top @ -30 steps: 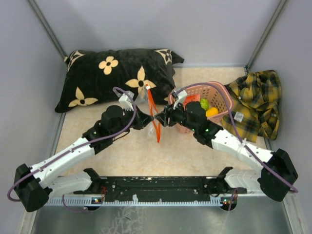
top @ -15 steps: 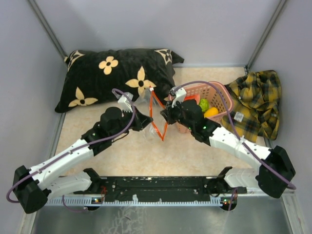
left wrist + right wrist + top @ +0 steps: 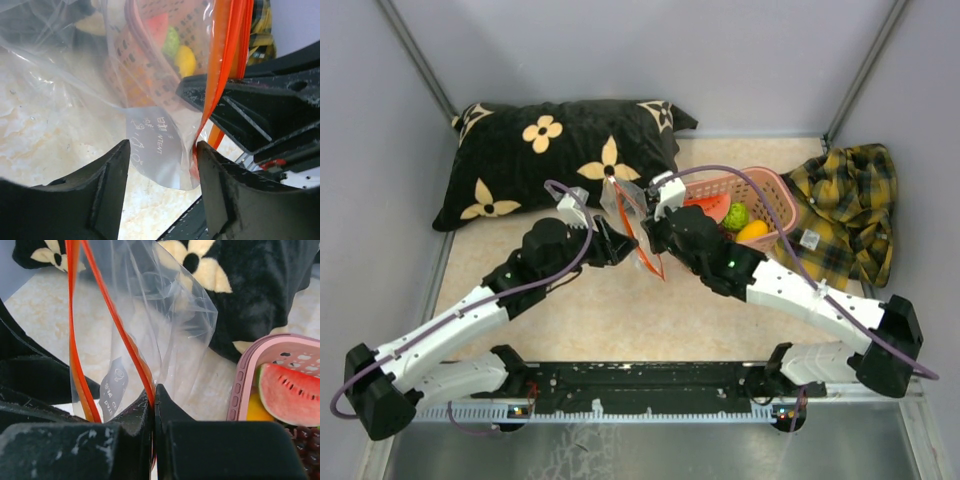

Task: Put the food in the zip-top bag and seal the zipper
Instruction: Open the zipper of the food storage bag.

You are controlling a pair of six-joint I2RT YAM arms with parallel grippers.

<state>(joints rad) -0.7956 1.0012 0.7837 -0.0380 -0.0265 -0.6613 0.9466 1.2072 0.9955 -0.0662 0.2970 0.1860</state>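
The clear zip-top bag point(image 3: 632, 222) hangs upright between both grippers over the table's middle. Its red-orange zipper point(image 3: 646, 250) runs down its mouth. My right gripper point(image 3: 154, 392) is shut on one zipper point(image 3: 107, 305) strip near the bag point(image 3: 170, 325). My left gripper point(image 3: 162, 165) stands open; the bag's labelled lower corner point(image 3: 152, 145) hangs between its jaws, against the right one. The food lies in the pink basket point(image 3: 775, 190): a watermelon slice point(image 3: 290, 395), a green fruit point(image 3: 737, 214), an orange piece point(image 3: 754, 230) and dark grapes point(image 3: 305, 440).
A black pillow point(image 3: 550, 150) with cream flowers lies at the back left, just behind the bag. A yellow plaid cloth point(image 3: 845, 210) is bunched at the right beside the basket. The arms' black base rail point(image 3: 640, 385) runs along the near edge.
My left gripper has opened and let go of the bag. My right gripper has shut on the zipper strip and moved up with it, and the bag's mouth has narrowed.
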